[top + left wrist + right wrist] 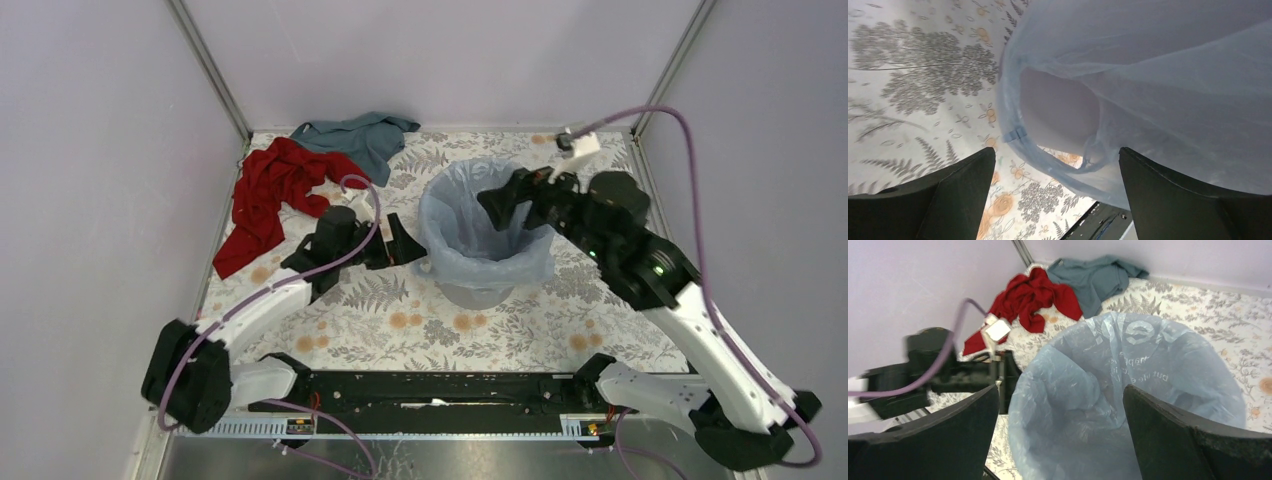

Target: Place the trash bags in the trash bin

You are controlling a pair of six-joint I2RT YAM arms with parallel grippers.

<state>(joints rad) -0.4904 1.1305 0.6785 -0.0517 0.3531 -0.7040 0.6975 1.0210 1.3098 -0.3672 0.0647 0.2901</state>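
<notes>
The trash bag (pixel 455 212) is a thin, pale blue film, see-through and full of creases. It carries faint pale lettering, which the right wrist view catches on the inner side. It sits in the trash bin (pixel 478 296), lining the inside. Its mouth is spread over the wide rim, and the spare film hangs down outside as a loose skirt, leaving only the bin's light grey foot bare. The bin stands upright near the middle of the floral table (pixel 400 330).

The left jaws are level with the bin's left side and stand open. In the left wrist view the two dark fingers (pixel 943 200) are wide apart, with the bag's hanging hem just in front of them and nothing clamped. A loop-shaped gap in the film there shows a smooth grey surface behind it. The right jaws hang over the bin's mouth, also spread apart and empty, pointing nearly level across it.

By count there are one bag, one bin, two arms and two cloths. The red cloth (pixel 270 190) and the teal-grey cloth (pixel 360 135) lie touching in the far left corner, well apart from the bin.
</notes>
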